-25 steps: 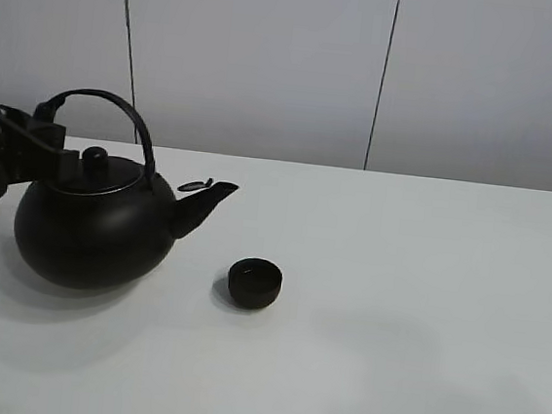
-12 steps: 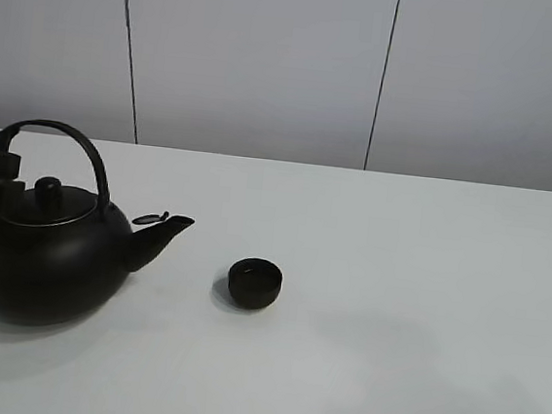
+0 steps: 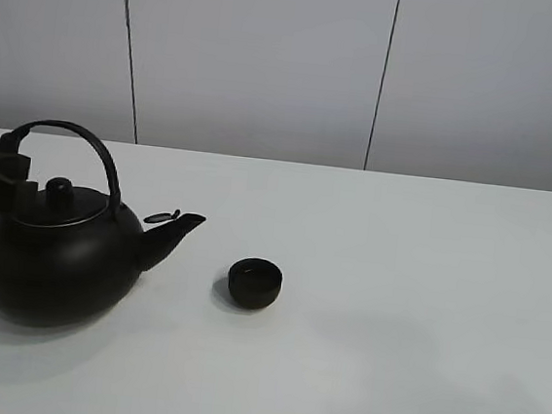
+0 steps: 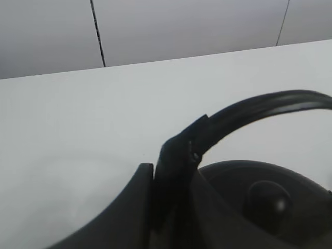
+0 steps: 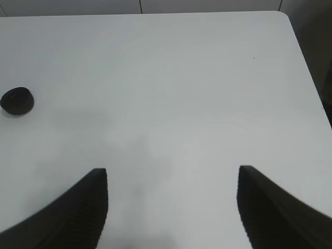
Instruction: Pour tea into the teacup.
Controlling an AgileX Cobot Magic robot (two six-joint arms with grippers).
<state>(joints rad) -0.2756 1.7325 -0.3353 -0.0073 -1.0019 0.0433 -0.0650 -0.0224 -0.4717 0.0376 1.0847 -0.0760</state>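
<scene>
1. We are gripping the kettle (image 3: 56, 259) with our left gripper (image 3: 4, 169); its fingers are closed on the rear end of the arched handle (image 4: 259, 106), as the left wrist view shows.
2. The kettle is sitting level, its shadow close beneath it; we cannot tell whether it is touching the table (image 3: 423, 309).
3. The teacup (image 3: 254, 283) is standing upright at about three o'clock from the kettle, beyond the spout (image 3: 178, 229) and clearly apart from it.
4. The spout is pointing toward the cup but is not over it, and no tea is flowing.
5. Our right gripper (image 5: 171, 207) is holding nothing, its fingers spread wide above bare table, with the cup (image 5: 16, 100) well off to its side.
6. We are judging the pour itself as not yet visible: whether the cup holds tea we cannot tell, since its inside reads only as dark.
</scene>
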